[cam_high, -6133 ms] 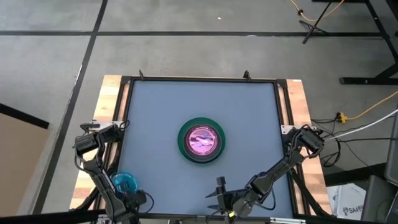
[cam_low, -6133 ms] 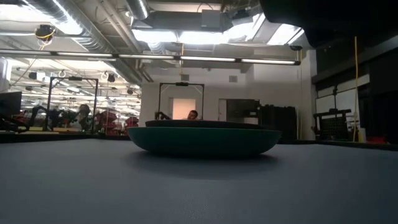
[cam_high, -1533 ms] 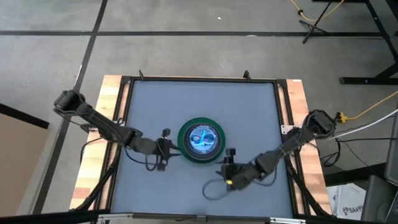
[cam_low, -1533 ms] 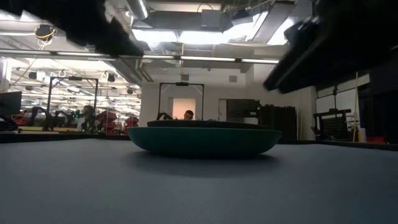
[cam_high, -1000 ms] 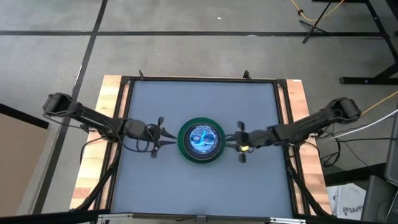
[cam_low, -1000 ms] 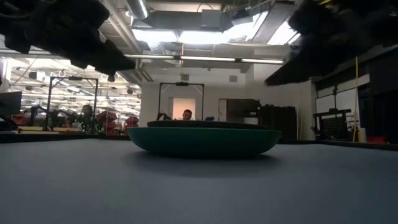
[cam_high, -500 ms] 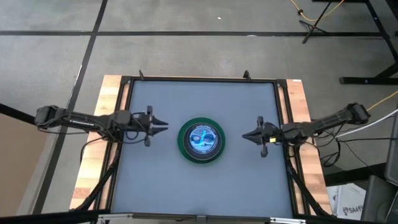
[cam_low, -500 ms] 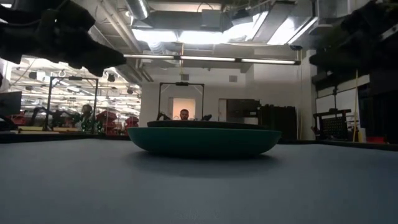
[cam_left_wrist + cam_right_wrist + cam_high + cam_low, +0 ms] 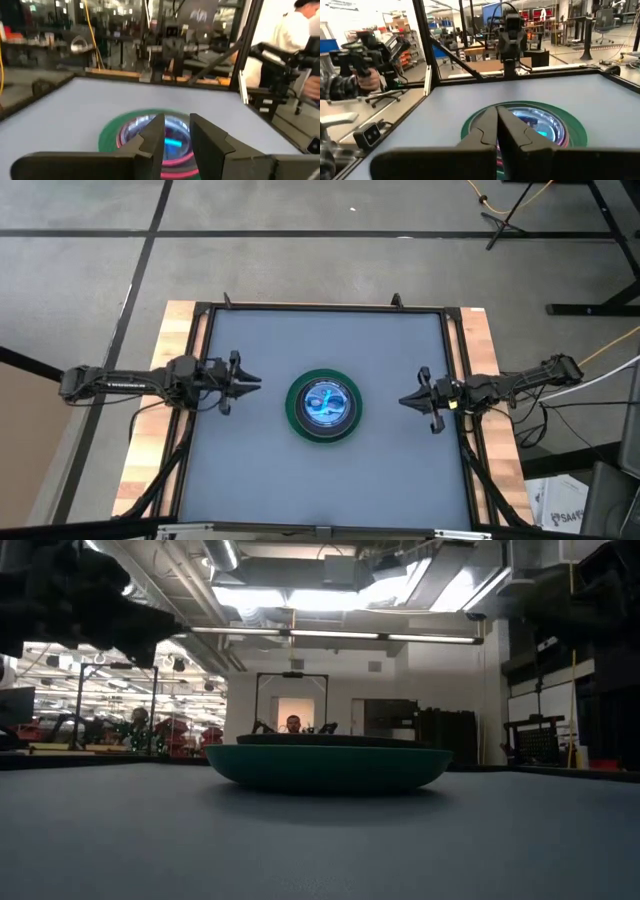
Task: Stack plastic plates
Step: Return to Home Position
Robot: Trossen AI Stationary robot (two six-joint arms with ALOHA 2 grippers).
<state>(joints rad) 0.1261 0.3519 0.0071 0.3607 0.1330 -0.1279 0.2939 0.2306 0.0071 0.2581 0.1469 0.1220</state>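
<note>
Plates (image 9: 323,402) sit stacked between left end effector (image 9: 255,381), slightly parted, and right end effector (image 9: 404,401), clenched empty.

Stacked as one pile of plastic plates (image 9: 323,405) at the middle of the table (image 9: 250,480), lying flat and level. Widest at the bottom: a dark green plate (image 9: 323,437), with its rim visible all round. Nested inside, a hot-pink rim (image 9: 172,161) (only a thin ring visible), topped by a translucent light blue plate (image 9: 324,400), glossy with bright highlights.
</note>
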